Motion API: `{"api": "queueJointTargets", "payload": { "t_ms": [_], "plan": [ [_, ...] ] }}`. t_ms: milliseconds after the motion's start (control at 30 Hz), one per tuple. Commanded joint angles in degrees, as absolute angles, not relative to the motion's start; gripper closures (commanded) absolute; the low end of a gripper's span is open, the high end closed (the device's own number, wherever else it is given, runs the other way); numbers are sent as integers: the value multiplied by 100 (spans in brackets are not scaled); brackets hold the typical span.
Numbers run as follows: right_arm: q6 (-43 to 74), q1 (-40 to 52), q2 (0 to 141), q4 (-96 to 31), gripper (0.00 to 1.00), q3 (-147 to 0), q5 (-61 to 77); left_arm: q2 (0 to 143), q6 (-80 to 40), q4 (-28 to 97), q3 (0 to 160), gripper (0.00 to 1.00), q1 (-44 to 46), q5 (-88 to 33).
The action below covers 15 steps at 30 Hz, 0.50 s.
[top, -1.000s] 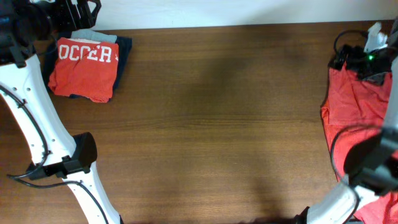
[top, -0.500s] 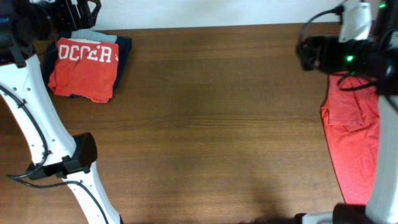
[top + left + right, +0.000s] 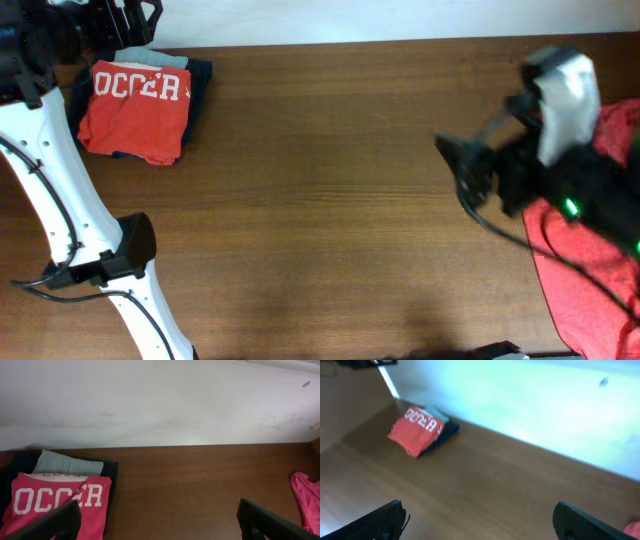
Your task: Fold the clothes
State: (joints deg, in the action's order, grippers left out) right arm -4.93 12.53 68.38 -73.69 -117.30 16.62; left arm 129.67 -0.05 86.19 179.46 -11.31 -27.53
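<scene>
Left gripper [image 3: 159,512] is parked at the far left corner of the table [image 3: 320,200], jaws spread wide, nothing between them. Its wrist view looks over the stack toward the white wall [image 3: 150,400].

Right gripper [image 3: 477,512] hangs over the right part of the table, blurred in the overhead view. Jaws are spread wide with only bare wood between them.

One folded T-shirt [image 3: 135,110], orange-red, lies at the far left with white block letters "OCCER" facing up. It sits on a dark blue garment [image 3: 200,90]. A pale grey garment [image 3: 150,58] pokes out at the stack's far edge.

A loose T-shirt [image 3: 590,290], same orange-red, lies unfolded and rumpled at the right edge, running toward the near right corner. It is partly hidden by the right arm. Neither gripper touches it.

The middle of the table separates the two shirts, well apart.
</scene>
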Motion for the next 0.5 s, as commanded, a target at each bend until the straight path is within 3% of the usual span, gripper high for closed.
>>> {"api": "queueJointTargets", "payload": {
  "t_ms": [0, 467],
  "plan": [
    [-572, 1306, 6248, -7229, 1, -11203, 1415, 12962, -43, 8619, 17928, 1, -1125, -2711],
    [-569, 1288, 2320, -3352, 1, -5175, 716, 12962, -43, 8619, 17928, 1, -1125, -2711]
  ]
}}
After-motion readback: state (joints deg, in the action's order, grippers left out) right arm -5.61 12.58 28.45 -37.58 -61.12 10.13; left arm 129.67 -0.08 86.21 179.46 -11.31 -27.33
